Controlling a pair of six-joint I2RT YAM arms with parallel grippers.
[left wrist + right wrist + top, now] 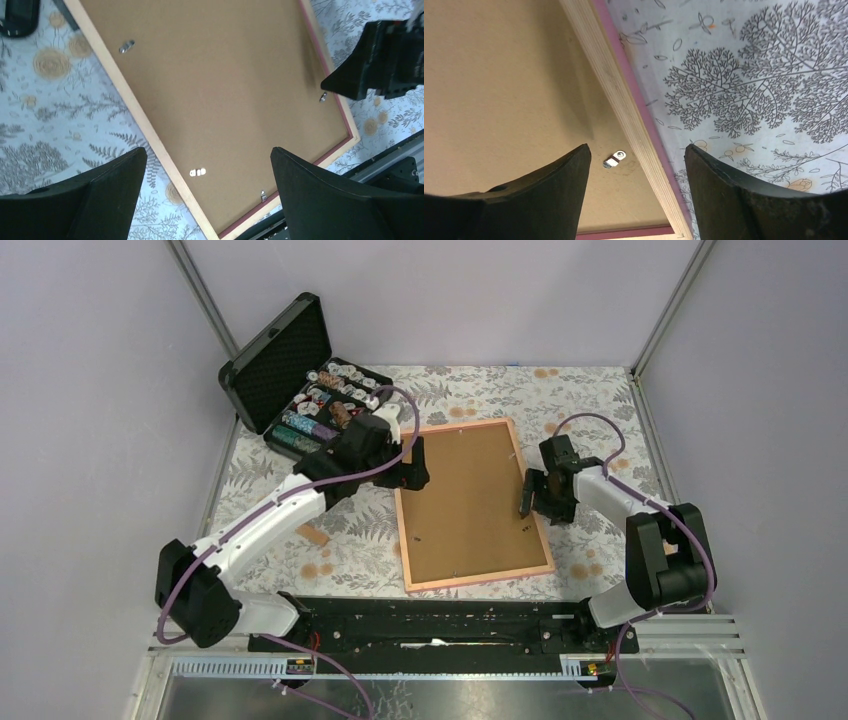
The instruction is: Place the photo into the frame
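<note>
The frame [480, 578] lies face down in the middle of the table, its pinkish-orange border around a brown backing board [465, 500]. The photo is hidden or out of view. My left gripper [412, 475] is open and empty over the frame's left edge [145, 125]; its fingers straddle the border and the board [225, 90]. My right gripper [530, 502] is open and empty low over the frame's right edge [624, 105], with a small metal clip [614, 159] between its fingers. It also shows in the left wrist view [350, 82].
An open black foam-lined case [280, 360] with several rolls of chips stands at the back left. A small wooden strip [312, 535] lies left of the frame. Several metal clips [198, 172] sit on the board. The arms' black base rail [450, 625] runs along the near edge.
</note>
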